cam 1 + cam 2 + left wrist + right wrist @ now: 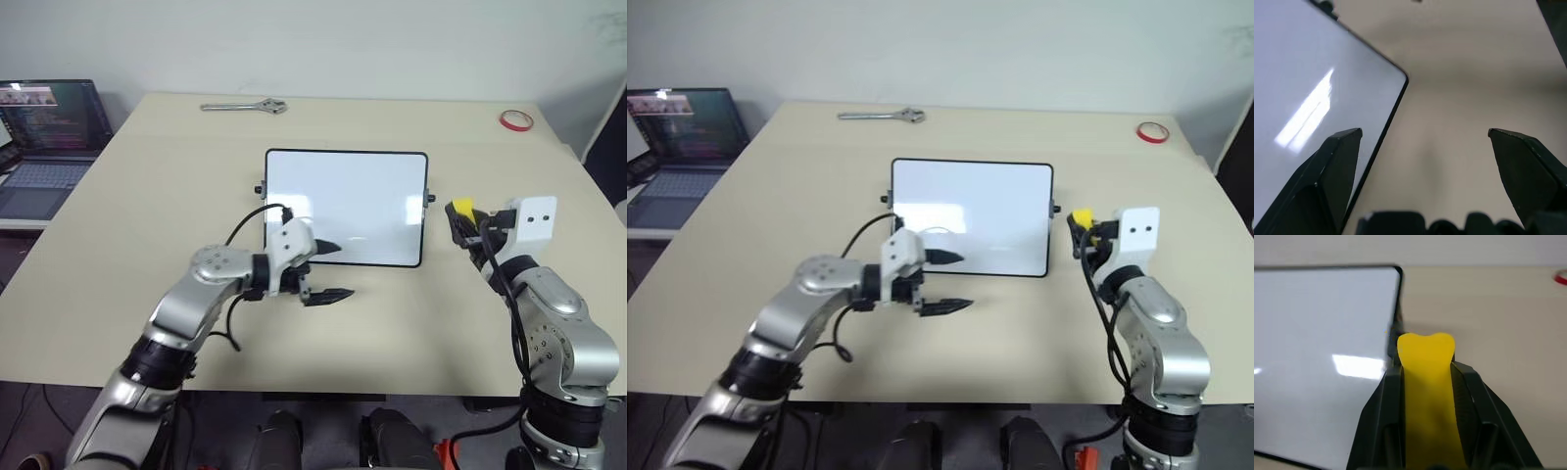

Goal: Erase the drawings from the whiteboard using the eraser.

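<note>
The whiteboard [348, 196] stands upright in the middle of the table, its face plain white with streaks of glare. The drawings are out of view. My left gripper [343, 269] hovers open at the middle of the board's near edge, one finger over the board edge, the other over bare table; in the left wrist view the board's rounded corner [1400, 78] lies just past its fingers. My right gripper [462, 223] is just right of the board's right edge, shut on the yellow eraser [1427, 382], whose end sticks out past the fingertips.
A metal wrench [245, 106] lies near the table's far edge. A red tape ring [516, 119] sits at the far right corner. An open laptop [49, 137] stands on a lower surface to the left. Bare tan table [147, 196] surrounds the board.
</note>
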### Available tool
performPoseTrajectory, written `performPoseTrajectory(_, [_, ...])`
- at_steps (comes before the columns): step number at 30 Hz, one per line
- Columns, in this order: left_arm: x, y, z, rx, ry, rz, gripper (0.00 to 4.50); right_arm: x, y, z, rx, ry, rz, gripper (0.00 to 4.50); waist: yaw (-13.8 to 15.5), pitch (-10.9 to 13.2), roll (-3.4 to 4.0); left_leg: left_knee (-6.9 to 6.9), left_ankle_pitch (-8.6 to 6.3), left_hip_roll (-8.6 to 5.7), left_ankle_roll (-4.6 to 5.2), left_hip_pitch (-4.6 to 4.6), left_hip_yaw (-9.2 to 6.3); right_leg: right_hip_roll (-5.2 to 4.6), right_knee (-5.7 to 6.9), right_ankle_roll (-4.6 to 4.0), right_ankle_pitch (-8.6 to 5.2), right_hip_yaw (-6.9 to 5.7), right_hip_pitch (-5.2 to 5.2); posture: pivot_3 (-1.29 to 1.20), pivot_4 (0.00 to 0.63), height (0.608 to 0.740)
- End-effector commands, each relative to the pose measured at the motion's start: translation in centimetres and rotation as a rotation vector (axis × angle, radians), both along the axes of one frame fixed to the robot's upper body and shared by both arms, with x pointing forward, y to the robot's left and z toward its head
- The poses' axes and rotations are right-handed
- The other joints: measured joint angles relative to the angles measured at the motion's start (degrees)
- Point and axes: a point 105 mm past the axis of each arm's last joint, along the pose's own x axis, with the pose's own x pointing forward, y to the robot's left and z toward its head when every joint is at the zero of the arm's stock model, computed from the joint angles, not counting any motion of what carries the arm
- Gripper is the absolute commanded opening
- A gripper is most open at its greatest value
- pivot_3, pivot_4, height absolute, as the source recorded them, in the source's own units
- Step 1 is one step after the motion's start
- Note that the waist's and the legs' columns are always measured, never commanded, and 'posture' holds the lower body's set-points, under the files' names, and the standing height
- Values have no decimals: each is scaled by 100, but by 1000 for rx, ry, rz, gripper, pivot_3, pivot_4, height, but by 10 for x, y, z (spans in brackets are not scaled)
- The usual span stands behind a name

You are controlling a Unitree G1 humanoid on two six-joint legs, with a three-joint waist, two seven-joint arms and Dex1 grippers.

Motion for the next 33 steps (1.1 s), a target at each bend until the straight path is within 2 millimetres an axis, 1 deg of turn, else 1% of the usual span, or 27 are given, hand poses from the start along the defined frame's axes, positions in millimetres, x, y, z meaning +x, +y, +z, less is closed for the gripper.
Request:
performPoseTrajectory(1, [6, -23, 17, -18, -39, -65, 4500, -2, -7, -19, -59, 70, -37, 976, -30, 0, 0, 1, 0, 1, 0, -1, 1, 8, -2, 0, 0, 1, -1, 0, 150, 740])
performPoseTrajectory(4, [9, -39, 27, -16, -42, -113, 4500, 0, -9, -31, -51, 114, -55, 976, -83, 1, 1, -3, -1, 0, 2, -3, 7, 8, -4, 0, 0, 4, -3, 0, 150, 740])
performPoseTrajectory(6, [8, -49, 30, -9, -46, -160, 4500, 3, -14, -39, -42, 138, -87, 976, -95, 1, 1, -5, -1, 0, 2, -5, 8, 8, -4, 0, 0, 4, -5, 0, 150, 740])
performPoseTrajectory(8, [3, -56, 25, 14, -31, -215, 4500, 9, -19, -46, -19, 159, -116, 976, -98, 1, 1, -4, -1, -1, 2, -5, 7, 8, -5, 0, 0, 3, -5, 0, 150, 740])
performPoseTrajectory(10, [-2, -57, 19, 38, -20, -260, 4500, 13, -21, -50, -1, 172, -128, 976, -103, 1, 2, -4, -1, -3, 2, -4, 9, 8, -4, 0, 0, 3, -4, 0, 150, 740])
performPoseTrajectory(12, [-5, -56, 13, 67, -19, -283, 4500, 18, -24, -50, 13, 172, -151, 1685, -105, 1, 2, -4, -1, -2, 2, -4, 9, 8, -4, 0, 0, 4, -4, 0, 150, 740])
performPoseTrajectory(13, [-6, -55, 11, 75, -19, -287, 4500, 20, -25, -50, 17, 171, -162, 1864, -105, 1, 2, -3, -1, -2, 1, -4, 7, 8, -4, 0, 0, 4, -4, 0, 150, 740])
performPoseTrajectory(15, [-6, -53, 9, 79, -19, -283, 4500, 23, -28, -50, 32, 163, -175, 2439, -103, 1, 2, -4, -1, -1, 1, -4, 7, 8, -3, 0, 0, 6, -4, 0, 150, 740])
performPoseTrajectory(18, [-5, -43, 6, 61, -4, -230, 4500, 27, -31, -43, 62, 126, -192, 3489, -105, 2, 4, -4, -1, -1, 1, -4, 7, 7, -4, 0, 0, 7, -4, 0, 150, 740])
performPoseTrajectory(19, [-3, -39, 5, 54, 0, -205, 4500, 28, -31, -39, 85, 105, -195, 3900, -107, 2, 5, -4, -1, -1, 1, -4, 7, 6, -4, 0, 0, 8, -4, 0, 150, 740])
performPoseTrajectory(20, [-2, -33, 1, 46, 11, -167, 4500, 29, -30, -33, 123, 68, -186, 4293, -109, 2, 5, -4, -1, 0, 2, -4, 7, 6, -4, 0, 0, 9, -4, 0, 150, 740])
performPoseTrajectory(21, [0, -27, -2, 34, 15, -129, 4500, 28, -30, -25, 150, 26, -181, 4463, -114, 3, 5, -4, -1, 1, 2, -4, 8, 6, -3, 0, 0, 10, -4, 0, 150, 740])
performPoseTrajectory(23, [5, -9, -7, -18, 35, -11, 4500, 24, -30, -2, 130, -90, -155, 4463, -119, 3, 8, -4, -1, 4, 2, -4, 5, 6, -1, 0, 0, 8, -5, 0, 150, 740])
performPoseTrajectory(24, [6, 4, -10, -39, 37, 52, 4500, 19, -29, 9, 110, -144, -132, 4463, -124, 4, 10, -4, -1, 5, 2, -3, 6, 4, -1, -1, 0, 10, -5, 0, 150, 740])
performPoseTrajectory(25, [5, 16, -12, -58, 48, 106, 4500, 15, -26, 17, 102, -182, -102, 4463, -127, 4, 11, -5, -1, 7, 2, -3, 6, -4, -2, 0, 0, 11, -6, 0, 150, 740])
performPoseTrajectory(27, [0, 35, -16, -104, 66, 209, 4500, 5, -17, 28, 96, -232, -32, 4463, -117, 4, 11, -6, -2, 9, 2, -5, 3, -6, -3, -1, 0, 7, -7, 0, 150, 740])
performPoseTrajectory(28, [-3, 43, -17, -133, 71, 266, 4500, 0, -14, 29, 75, -245, -3, 4463, -107, 4, 11, -5, -2, 15, 1, -5, -1, -8, -5, -1, 0, 6, -7, 0, 150, 740])
performPoseTrajectory(29, [-3, 56, -17, -183, 74, 365, 4500, -7, -9, 27, 18, -260, 31, 4463, -95, 4, 11, -5, -2, 19, 1, -6, -4, -12, -5, -1, -1, 3, -5, 0, 150, 740])
performPoseTrajectory(30, [-1, 72, -17, -240, 71, 487, 4500, -14, -5, 20, -41, -272, 60, 4463, -80, 3, 10, -5, -2, 18, 1, -6, -4, -14, -6, 0, -1, 3, -4, 0, 150, 740])
performPoseTrajectory(31, [0, 86, -18, -285, 60, 602, 4500, -20, -3, 11, -57, -277, 100, 4463, -53, 3, 9, -4, -3, 20, 1, -3, -6, -20, -10, 2, -2, 3, 1, 0, 150, 740])
performPoseTrajectory(33, [-1, 111, -22, -344, 43, 799, 4500, -32, -3, -8, -32, -258, 109, 4463, 14, 2, 9, -1, -3, 18, 1, -1, -8, -25, -12, 5, -4, -1, 8, 0, 150, 740])
